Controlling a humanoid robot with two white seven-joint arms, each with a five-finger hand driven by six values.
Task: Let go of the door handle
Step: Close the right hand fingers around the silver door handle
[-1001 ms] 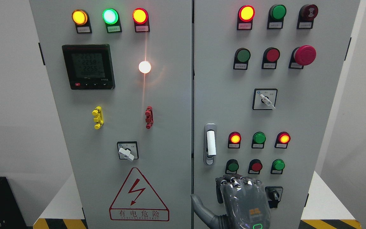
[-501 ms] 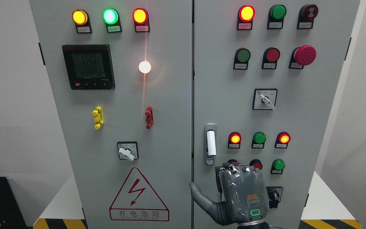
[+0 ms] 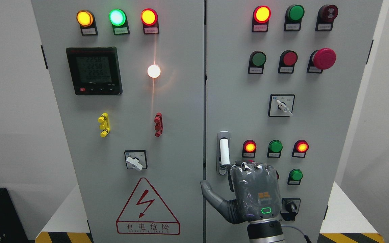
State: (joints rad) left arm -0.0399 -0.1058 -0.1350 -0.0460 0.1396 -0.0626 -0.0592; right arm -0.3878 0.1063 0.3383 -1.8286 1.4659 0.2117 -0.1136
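The door handle (image 3: pixel 224 152), a white lever in a silver housing, stands upright on the left edge of the right cabinet door (image 3: pixel 316 128). My right hand (image 3: pixel 253 189) comes up from the bottom edge, its back toward the camera. Its knuckles sit just below and to the right of the handle's lower end, close to it but not around it. The fingers (image 3: pixel 248 167) are curled in and hold nothing, while the thumb (image 3: pixel 209 191) sticks out to the left across the gap between the doors. The left arm is out of view.
Round indicator lamps (image 3: pixel 275 146) and push buttons (image 3: pixel 295 175) crowd the panel right of the hand, with a black rotary switch (image 3: pixel 290 205) beside the wrist. The left door (image 3: pixel 181 101) carries a meter, two small handles, a selector switch and a red warning triangle (image 3: pixel 147 209).
My right hand has risen along the right door, from well below the handle to just under its lower end. The handle and doors have not moved.
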